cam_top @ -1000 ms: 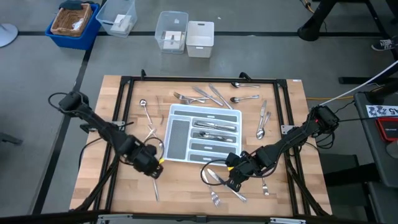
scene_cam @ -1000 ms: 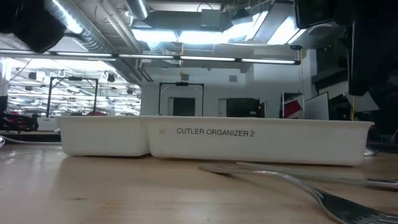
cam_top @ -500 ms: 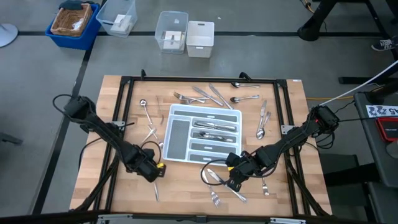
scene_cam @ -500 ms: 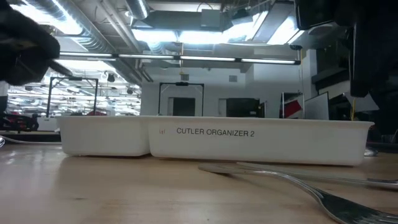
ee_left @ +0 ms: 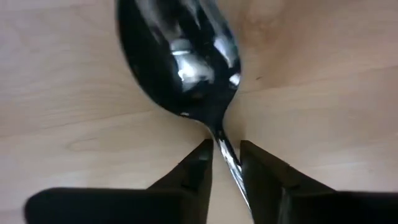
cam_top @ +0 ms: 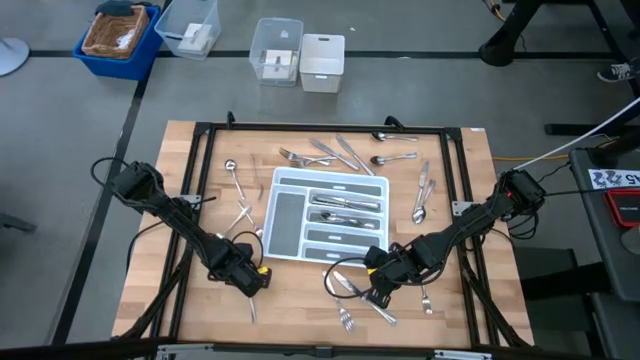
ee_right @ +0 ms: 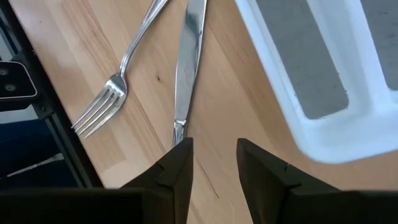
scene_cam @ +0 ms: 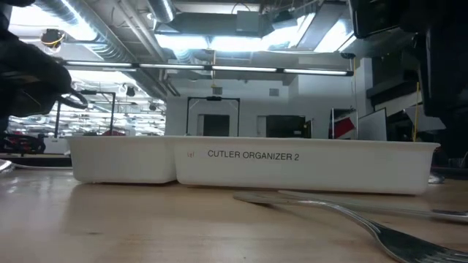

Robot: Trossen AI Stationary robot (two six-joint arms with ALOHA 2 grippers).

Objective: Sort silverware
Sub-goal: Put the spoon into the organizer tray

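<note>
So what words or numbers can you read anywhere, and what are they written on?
"CUTLER ORGANIZER 2": on the side wall of the white cutlery organizer tray.
A small red mark left of those words: too small to read.
A white tag with dark characters at the right edge, high view: too blurred to read.

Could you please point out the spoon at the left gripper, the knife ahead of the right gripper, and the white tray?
spoon (ee_left: 180, 56), left wrist view, on its bowl.
knife (ee_right: 188, 56), right wrist view, on its blade.
white tray (cam_top: 272, 190), high view, on its left rim.
</note>
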